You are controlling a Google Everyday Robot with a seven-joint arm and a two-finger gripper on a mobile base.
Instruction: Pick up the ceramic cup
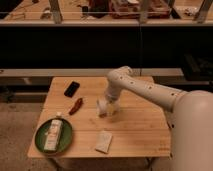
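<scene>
The cup (102,107) is small, plain and white, with no handle showing. It sits near the middle of the wooden table (142,127), right of a red-brown item (76,105) and above a flat pale packet (104,141). The white arm bends down from the right, and the gripper (110,105) is over the cup. How far it is open, and whether it touches or holds the cup, cannot be told. A black phone (71,89) lies at the far left.

Looks like a lab or test area; 1 wooden table (137,131) on speckled floor (20,117); cluttered benches (135,9) behind; gripper (107,107) mid-table.
</scene>
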